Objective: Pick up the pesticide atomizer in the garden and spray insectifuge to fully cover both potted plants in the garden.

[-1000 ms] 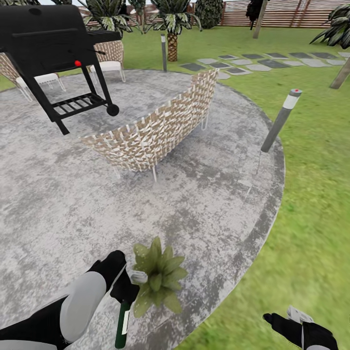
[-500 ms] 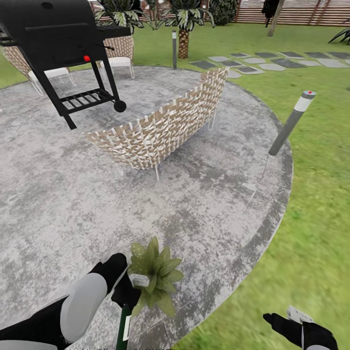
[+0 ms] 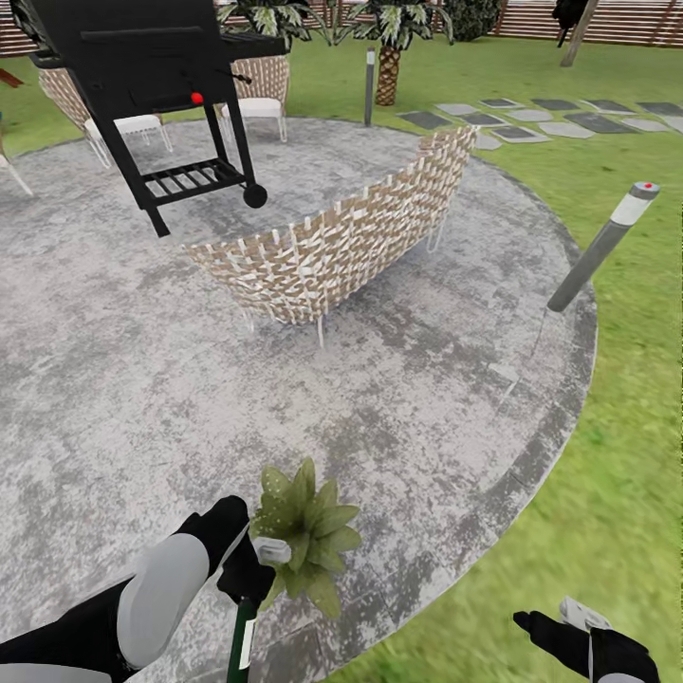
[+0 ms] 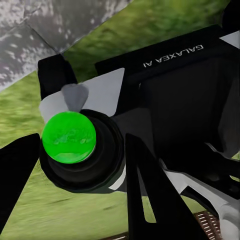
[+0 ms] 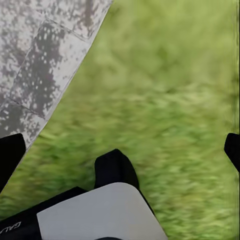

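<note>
1. left gripper (image 3: 249,569) low at head view's left; fingers clamped on the pesticide atomizer (image 3: 241,637), dark green body hanging down, grey nozzle up.
2. left wrist view: bottle's round green end (image 4: 68,137) sits between the dark fingers (image 4: 145,200).
3. nozzle touches the potted plant (image 3: 304,531), a green rosette on the stone patio (image 3: 114,379) near the lawn (image 3: 607,474) edge.
4. right gripper (image 3: 555,631) low right over grass; fingers apart, holding nothing.
5. beyond: wicker chair (image 3: 332,242), black grill (image 3: 152,76), bollard lamp (image 3: 602,247).
</note>
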### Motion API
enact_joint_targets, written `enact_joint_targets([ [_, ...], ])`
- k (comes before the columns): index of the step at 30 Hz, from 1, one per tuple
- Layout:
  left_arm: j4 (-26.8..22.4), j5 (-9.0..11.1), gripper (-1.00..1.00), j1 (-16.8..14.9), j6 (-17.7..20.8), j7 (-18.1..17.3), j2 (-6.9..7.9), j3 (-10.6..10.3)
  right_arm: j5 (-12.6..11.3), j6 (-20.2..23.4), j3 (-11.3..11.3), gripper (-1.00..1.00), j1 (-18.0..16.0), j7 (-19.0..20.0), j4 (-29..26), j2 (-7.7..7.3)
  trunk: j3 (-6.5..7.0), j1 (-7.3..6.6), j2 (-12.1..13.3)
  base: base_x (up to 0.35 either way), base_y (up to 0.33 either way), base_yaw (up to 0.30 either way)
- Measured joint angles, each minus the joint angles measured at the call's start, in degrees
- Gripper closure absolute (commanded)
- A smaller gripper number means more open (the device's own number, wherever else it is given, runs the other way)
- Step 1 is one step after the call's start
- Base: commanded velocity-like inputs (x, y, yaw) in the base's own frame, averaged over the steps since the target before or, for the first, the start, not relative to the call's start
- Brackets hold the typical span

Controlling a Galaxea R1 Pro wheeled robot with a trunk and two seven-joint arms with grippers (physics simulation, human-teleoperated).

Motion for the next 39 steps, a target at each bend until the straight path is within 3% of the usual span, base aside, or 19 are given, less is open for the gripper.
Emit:
enact_joint_targets([
  [6, 0.0, 0.0, 1.00, 0.1, 0.0, 0.0, -0.01, 0.1, 0.0, 0.0, 0.0, -1.00, 0.0, 0.0, 0.0, 0.01, -0.07, 0.00, 0.0, 0.004, -0.295, 0.117],
  [18, 0.1, 0.1, 1.00, 0.1, 0.0, 0.0, 0.02, 0.2, 0.0, 0.0, 0.0, -1.00, 0.0, 0.0, 0.0, 0.00, -0.39, 0.01, 0.0, -0.011, -0.042, 0.228],
  [33, 0.1, 0.1, 1.00, 0.4, -0.1, 0.0, 0.06, 0.3, 0.0, 0.0, 0.0, -1.00, 0.0, 0.0, 0.0, 0.01, -0.50, 0.00, 0.0, -0.131, -0.280, 0.116],
  [39, 0.1, 0.1, 1.00, 0.6, -0.1, 0.0, 0.07, 0.3, 0.0, 0.0, 0.0, -1.00, 0.0, 0.0, 0.1, 0.00, -0.50, 0.00, 0.0, -0.001, -0.067, 0.238],
])
